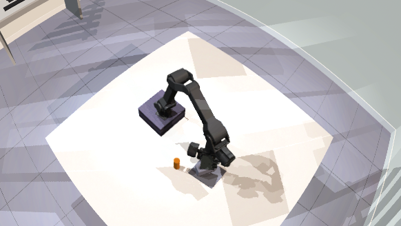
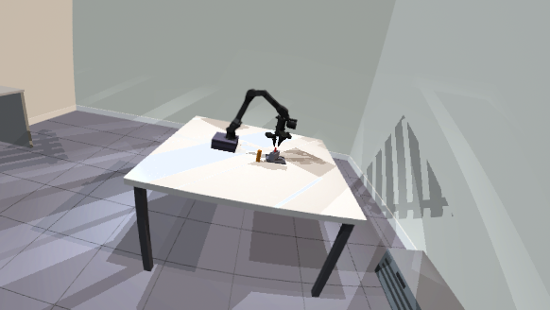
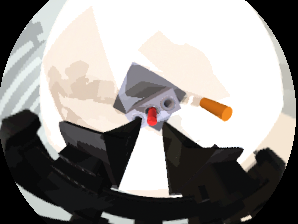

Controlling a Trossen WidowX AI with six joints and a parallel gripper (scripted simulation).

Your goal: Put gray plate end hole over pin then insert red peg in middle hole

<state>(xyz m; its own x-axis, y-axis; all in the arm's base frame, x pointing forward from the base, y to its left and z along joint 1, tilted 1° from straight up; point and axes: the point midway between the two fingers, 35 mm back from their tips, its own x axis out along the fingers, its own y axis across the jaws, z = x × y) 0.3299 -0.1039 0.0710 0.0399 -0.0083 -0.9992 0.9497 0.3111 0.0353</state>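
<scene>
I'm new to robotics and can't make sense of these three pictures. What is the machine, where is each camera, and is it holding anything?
The black machine is a single jointed robot arm bolted to a dark block on a white table. One picture looks down from above, one looks from across the room, and the round one comes from a camera on the arm's wrist, looking past its two-finger gripper. On the table are an orange cylinder and a gray plate lying on a darker base. A red peg stands in the plate. The fingers are parted, so the gripper appears to hold nothing.
</scene>
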